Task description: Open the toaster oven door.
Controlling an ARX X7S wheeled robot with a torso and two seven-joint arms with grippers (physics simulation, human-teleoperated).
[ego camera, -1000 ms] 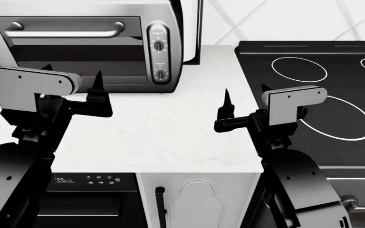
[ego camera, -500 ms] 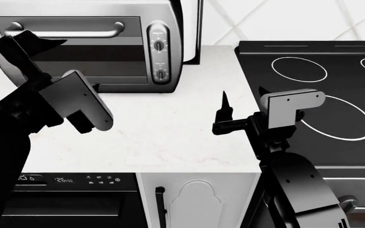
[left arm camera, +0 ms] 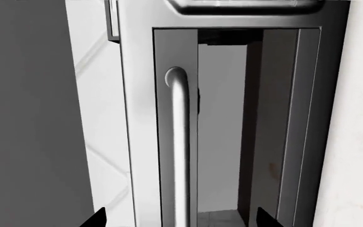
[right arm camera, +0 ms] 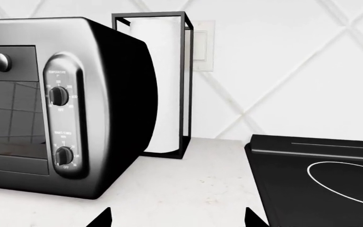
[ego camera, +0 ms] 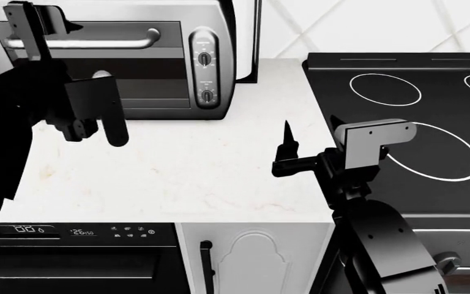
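Note:
The silver toaster oven (ego camera: pixel 210 37) stands at the back left of the white counter. Its door (ego camera: pixel 88 67) has dark glass and a silver bar handle (ego camera: pixel 104 43), and looks shut. My left gripper (ego camera: pixel 43 27) is raised in front of the handle's left end. In the left wrist view the handle (left arm camera: pixel 180 142) runs between my open fingertips (left arm camera: pixel 99 218), a short way ahead and not touched. My right gripper (ego camera: pixel 310 135) is open and empty over the counter, right of the oven. The right wrist view shows the oven's knob panel (right arm camera: pixel 64 123).
A black glass cooktop (ego camera: pixel 415 122) lies at the right, beside my right arm. A paper towel holder (right arm camera: pixel 162 85) stands behind the toaster oven by the tiled wall. A black built-in oven with a display (ego camera: pixel 80 233) and a white cabinet door (ego camera: pixel 251 257) sit below the counter (ego camera: pixel 210 171).
My left arm has risen from the counter, turned its wrist and swung up to the left end of the door handle. My right gripper has barely shifted.

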